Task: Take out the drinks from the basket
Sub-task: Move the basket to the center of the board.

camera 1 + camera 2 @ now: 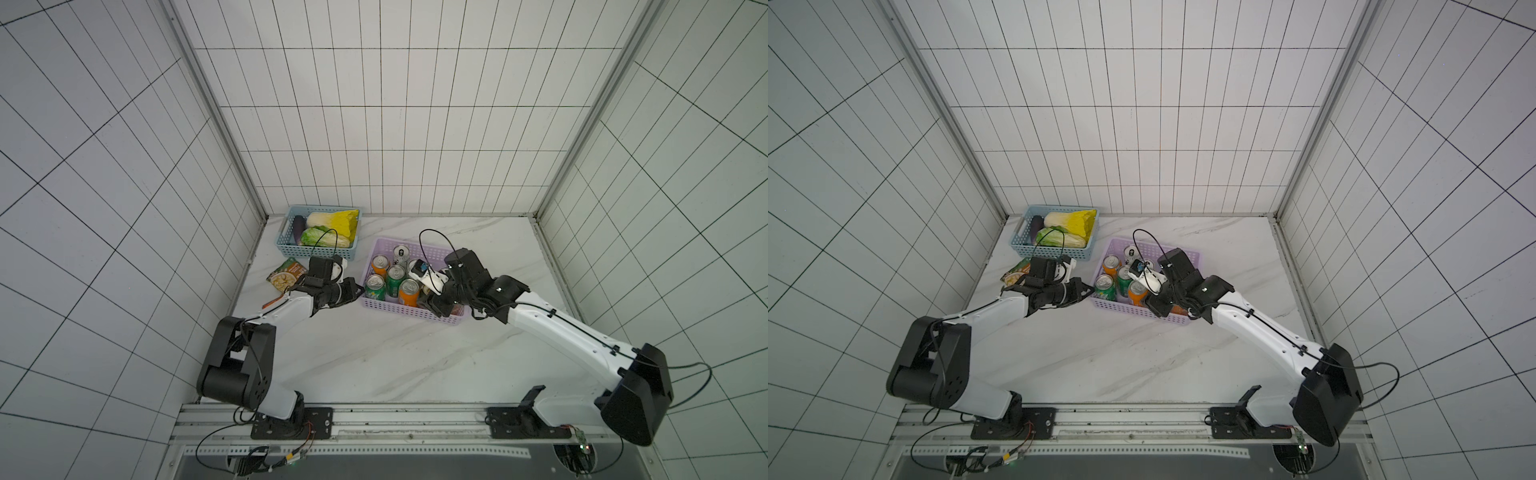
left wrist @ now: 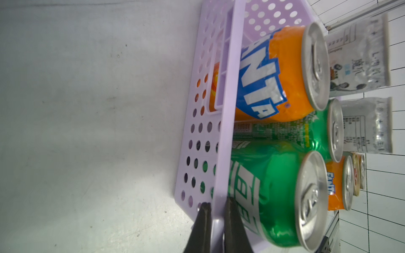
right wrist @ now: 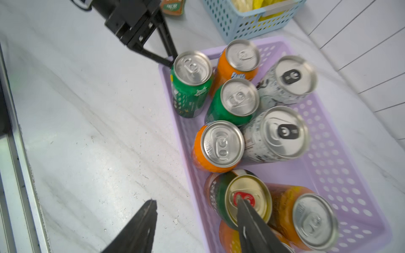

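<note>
- Since no can stands anywhere on the bare marble table [image 1: 374, 357], the task looks barely begun; nothing has been taken out yet.
- The lilac basket [image 1: 395, 308] sits about midway across the table, toward the far side. It is just right of the light blue basket [image 1: 291, 248] of vegetables, which sits in the far left corner, and a little nearer than it.
- All nine drinks are inside the lilac basket, crowded into its left end and along its near wall, so the far right part of its floor is bare.
- The two silver-white cans [image 3: 283, 131] stand tallest, toward the middle.
- Four orange cans [image 3: 221, 144] are spread from the far left to the near right corner. Two green cans [image 3: 190, 68] stand at the left end.
- One gold-topped can [image 3: 247, 199] stands by the near wall among the orange ones.
- The left gripper [image 2: 63, 203] has its jaws pinched together on the basket's rim at the near left corner, right beside a green can. It seems to be steadying the basket rather than picking anything.
- The right gripper [image 3: 196, 200] holds nothing and its jaws are apart. One finger lies across the gold top and the other hangs outside the basket over the table, so the jaws straddle the wall rather than a can.
- All nine removals are left to do. The gold-topped can looks the likely first pick, once the jaws are shifted to sit either side of it.
</note>
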